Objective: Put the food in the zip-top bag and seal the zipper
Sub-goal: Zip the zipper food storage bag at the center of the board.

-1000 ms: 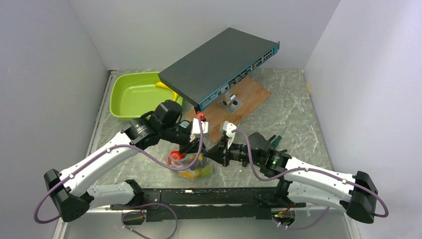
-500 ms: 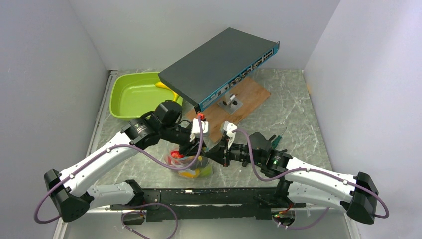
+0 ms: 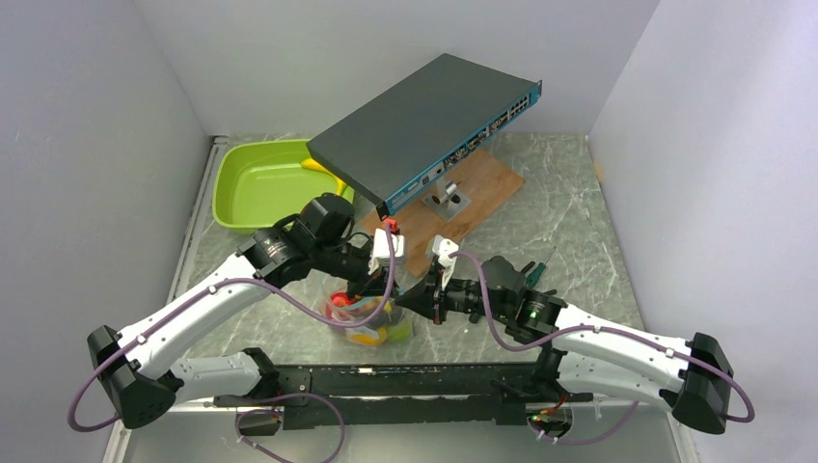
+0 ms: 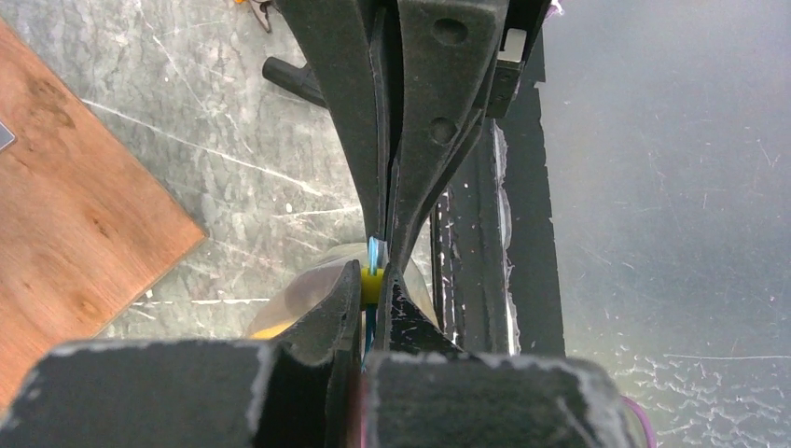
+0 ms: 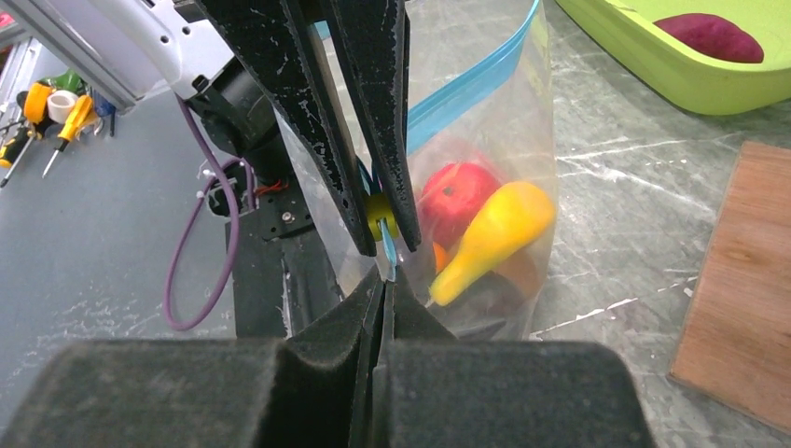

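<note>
Zip-top bag [image 5: 508, 140] stands at the worktop's [image 3: 579, 222] near edge with food [image 5: 457, 201] inside, held upright by left hand [image 5: 378, 238] and right hand [image 5: 384, 285], both clenched tip to tip on the teal zipper [image 5: 466, 89], probably to press it sealed.

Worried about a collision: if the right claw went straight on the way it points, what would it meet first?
Probably the left claw, just ahead, pinching the same zipper as the right claw.
</note>
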You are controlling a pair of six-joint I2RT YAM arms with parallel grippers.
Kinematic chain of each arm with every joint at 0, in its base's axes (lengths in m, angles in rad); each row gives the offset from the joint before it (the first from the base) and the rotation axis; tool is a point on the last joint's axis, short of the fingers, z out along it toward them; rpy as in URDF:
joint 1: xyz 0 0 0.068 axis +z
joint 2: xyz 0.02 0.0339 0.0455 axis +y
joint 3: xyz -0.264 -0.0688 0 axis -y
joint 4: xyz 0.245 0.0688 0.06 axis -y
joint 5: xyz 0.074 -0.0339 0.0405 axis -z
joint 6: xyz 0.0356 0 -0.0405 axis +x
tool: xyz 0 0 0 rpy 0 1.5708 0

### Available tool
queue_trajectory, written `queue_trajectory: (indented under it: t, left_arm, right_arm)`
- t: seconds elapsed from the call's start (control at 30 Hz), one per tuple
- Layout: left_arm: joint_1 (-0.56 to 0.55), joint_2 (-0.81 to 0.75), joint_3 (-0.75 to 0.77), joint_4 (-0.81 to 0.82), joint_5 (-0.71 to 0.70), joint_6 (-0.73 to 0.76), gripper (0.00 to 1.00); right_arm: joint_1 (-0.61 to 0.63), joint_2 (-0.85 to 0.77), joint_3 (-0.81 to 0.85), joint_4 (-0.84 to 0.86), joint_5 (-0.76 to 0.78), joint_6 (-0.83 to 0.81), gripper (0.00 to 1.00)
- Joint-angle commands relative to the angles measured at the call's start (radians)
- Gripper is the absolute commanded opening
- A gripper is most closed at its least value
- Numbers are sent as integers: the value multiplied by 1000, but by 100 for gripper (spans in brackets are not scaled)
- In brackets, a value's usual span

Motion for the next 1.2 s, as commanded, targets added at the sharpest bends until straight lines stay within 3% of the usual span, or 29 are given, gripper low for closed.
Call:
queue_trajectory:
  t: [0.0,0.1,0.2,0.27,0.37,0.5,0.67,0.9,1.17]
  left_arm:
    - [5,7,33,-6,49,19,0]
    - [5,14,38,-10,71,20,0]
    - [5,21,48,-23,84,29,0]
    - [4,18,52,-27,99,36,0]
    - [5,6,43,-13,101,29,0]
    - [4,0,37,-9,98,26,0]
    - [18,2,37,-25,32,22,0]
    - [87,-15,39,-58,-7,32,0]
    - [107,6,38,-20,93,12,0]
  right_arm:
    - [4,-1,74,4,-23,-23,0]
    - [4,11,92,-6,-22,-33,16]
    - [4,19,102,-7,-30,-48,19]
    - [4,26,106,-7,-24,-50,15]
    - [4,36,116,-6,-8,-38,0]
    - [4,54,152,-73,107,42,0]
    - [17,-25,82,-62,338,149,0]
    - [19,-123,-11,-22,398,146,0]
    - [19,-73,108,-160,156,-26,0]
